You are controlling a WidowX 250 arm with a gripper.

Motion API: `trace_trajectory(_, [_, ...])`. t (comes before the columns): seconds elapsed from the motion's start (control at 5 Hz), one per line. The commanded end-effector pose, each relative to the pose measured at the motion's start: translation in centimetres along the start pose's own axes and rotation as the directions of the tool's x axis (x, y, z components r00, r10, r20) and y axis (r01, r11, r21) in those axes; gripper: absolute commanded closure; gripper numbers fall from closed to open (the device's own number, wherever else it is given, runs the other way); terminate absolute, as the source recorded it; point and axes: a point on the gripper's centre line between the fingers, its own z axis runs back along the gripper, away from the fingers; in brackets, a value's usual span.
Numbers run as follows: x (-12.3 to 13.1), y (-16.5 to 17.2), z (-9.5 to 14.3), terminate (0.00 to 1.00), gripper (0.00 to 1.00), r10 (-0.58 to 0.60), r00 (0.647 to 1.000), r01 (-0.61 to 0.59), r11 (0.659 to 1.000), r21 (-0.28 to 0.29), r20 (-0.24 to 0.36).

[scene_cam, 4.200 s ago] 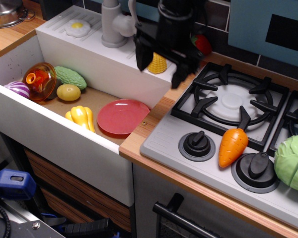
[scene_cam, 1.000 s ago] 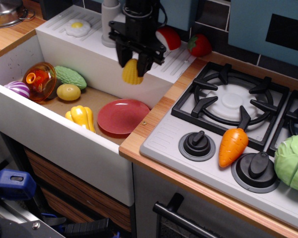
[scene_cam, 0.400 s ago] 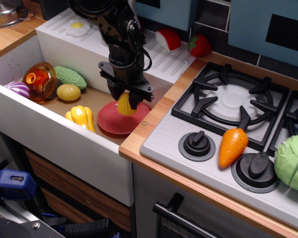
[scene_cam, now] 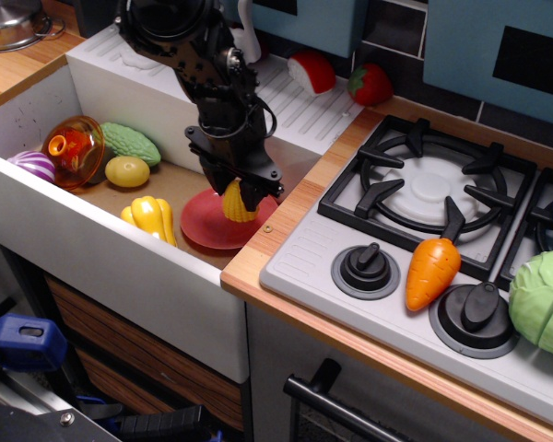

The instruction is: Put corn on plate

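Observation:
The yellow corn (scene_cam: 236,204) hangs wide end down between the fingers of my black gripper (scene_cam: 234,191), which is shut on it. It is low over the red-pink plate (scene_cam: 205,228), which lies in the sink near its right wall. The corn's lower end is at or just above the plate's surface; I cannot tell if it touches. My arm comes down from the upper left and hides the back part of the plate.
In the sink (scene_cam: 37,110) lie a yellow squash (scene_cam: 151,219), a yellow ball (scene_cam: 127,171), a green vegetable (scene_cam: 131,143), an orange bowl (scene_cam: 73,149) and a purple item (scene_cam: 33,166). An orange carrot (scene_cam: 432,271) and a green cabbage (scene_cam: 544,302) sit on the stove.
My gripper lifted the corn from the back ledge, carried it left and down into the sink, and now has sunk a little lower over the plate.

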Motion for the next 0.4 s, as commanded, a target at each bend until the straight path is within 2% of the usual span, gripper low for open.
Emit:
trace_trajectory(0.0, [0.97, 0.65, 0.79, 0.00, 0.00, 0.000, 0.999, -0.001, 1.000, 0.013, 0.038])
trace_trajectory(0.2, [0.97, 0.65, 0.79, 1.00, 0.00, 0.000, 0.999, -0.001, 1.000, 0.013, 0.038])
